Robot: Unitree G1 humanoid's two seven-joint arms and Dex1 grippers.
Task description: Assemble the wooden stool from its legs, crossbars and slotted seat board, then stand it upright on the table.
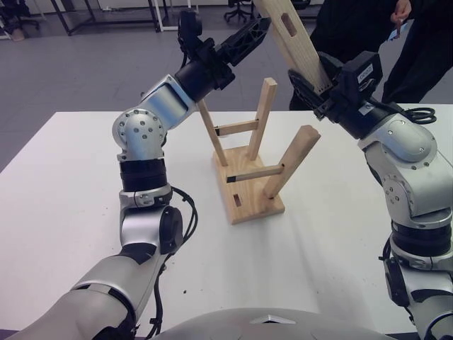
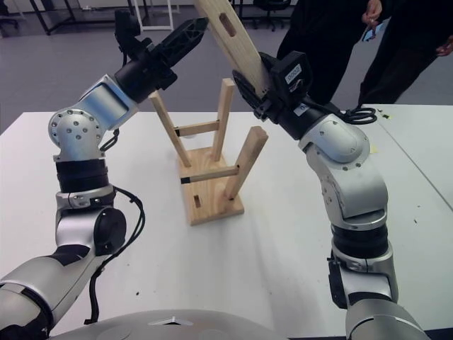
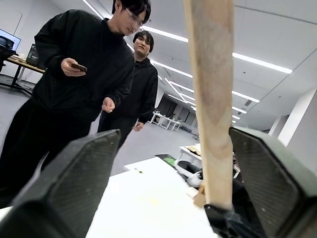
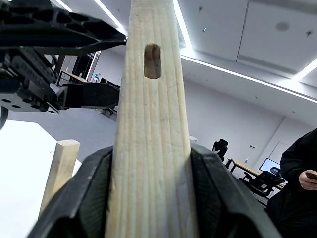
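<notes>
Now seat board point(image 1: 255, 202) is laid flat on table point(image 1: 71, 177), three legs point(image 1: 266, 117) up, so last one can go in from above. High up, fourth leg point(image 1: 287, 28) is squeezed in right gripper point(image 1: 310, 79); left gripper point(image 1: 251, 34) is spread open beside it.

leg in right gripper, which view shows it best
Right wrist view: the leg is close, slot clear, clamped in the right gripper. Eye views cut off its top; left wrist view shows a bare edge.

Raised leg point(image 1: 294, 42) cut off at top edge — lower end seemingly hidden inside right tool point(image 1: 315, 76).
</notes>
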